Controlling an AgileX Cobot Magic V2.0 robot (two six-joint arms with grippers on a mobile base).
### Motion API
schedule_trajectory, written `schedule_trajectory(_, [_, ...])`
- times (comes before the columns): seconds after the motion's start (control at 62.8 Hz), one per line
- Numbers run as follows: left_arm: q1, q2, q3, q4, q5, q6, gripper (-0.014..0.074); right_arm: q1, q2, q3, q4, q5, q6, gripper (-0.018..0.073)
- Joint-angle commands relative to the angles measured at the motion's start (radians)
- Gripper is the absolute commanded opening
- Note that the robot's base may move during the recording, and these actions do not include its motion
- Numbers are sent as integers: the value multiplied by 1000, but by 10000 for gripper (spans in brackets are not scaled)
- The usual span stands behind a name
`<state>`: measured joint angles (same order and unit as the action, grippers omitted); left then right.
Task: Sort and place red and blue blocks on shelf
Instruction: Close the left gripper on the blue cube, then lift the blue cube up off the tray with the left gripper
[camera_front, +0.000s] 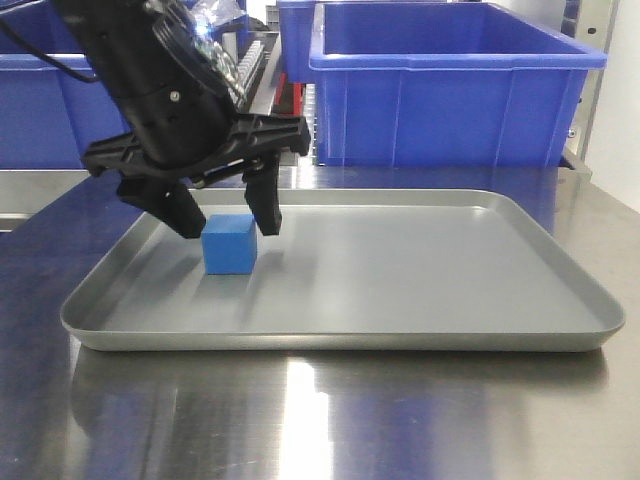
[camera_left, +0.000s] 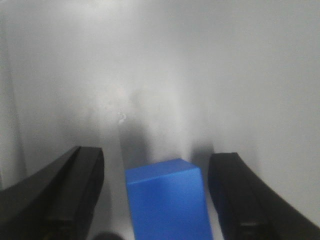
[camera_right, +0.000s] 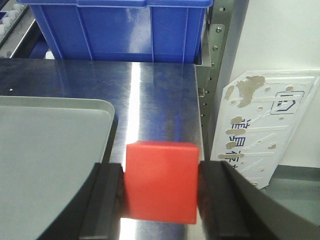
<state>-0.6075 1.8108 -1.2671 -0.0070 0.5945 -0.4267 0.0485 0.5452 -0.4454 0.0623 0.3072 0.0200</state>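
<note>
Steel gleams across the counter (camera_front: 330, 420), which carries a shallow grey tray (camera_front: 340, 338). Toward the tray's left side the blue block (camera_front: 230, 245) sits flat on its floor. The left claw (camera_front: 228, 224) straddles it, jaws apart, neither finger touching. Past the tray's right edge, the right claw (camera_right: 160, 192) is clamped on the red block (camera_right: 161, 175).

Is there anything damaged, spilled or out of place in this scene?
Only the white printed panel beside the steel table looks odd: its surface shows brownish, peeled-looking patches. Nothing is spilled. The blue block sits flat in the grey tray, straddled by the open left gripper; the right gripper holds the red block squarely.
</note>
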Motion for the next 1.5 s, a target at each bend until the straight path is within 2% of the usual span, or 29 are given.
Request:
schedule_trajectory(0.0, [-7,-37,-32,1,-38,-9,503,-7,-1,-29,-8,-87,-5,49])
schedule_trajectory(0.414, [-7,-29,-32,1,-29,-9,490,-7,-1,-29,-8,-87,-5,49])
schedule_trajectory(0.541, [-7,-29,-32,1,-20,-9,412,-7,-1,-29,-8,-87,-5,49])
schedule_trajectory(0.764, [-7,-32,-32,1,2,-9,191,-7,-1,-29,-8,-87,-5,49])
schedule_trajectory(0.86, [-7,-42,-32,7,19,-7,124,-7,-1,-29,-8,-87,-5,49])
schedule_trajectory(1.178, [8,-144,-32,73,23,-2,126,-7,-1,-29,-8,-87,-5,49])
schedule_trajectory(1.481, [79,-285,-32,131,23,-2,126,-7,-1,-29,-8,-87,-5,49])
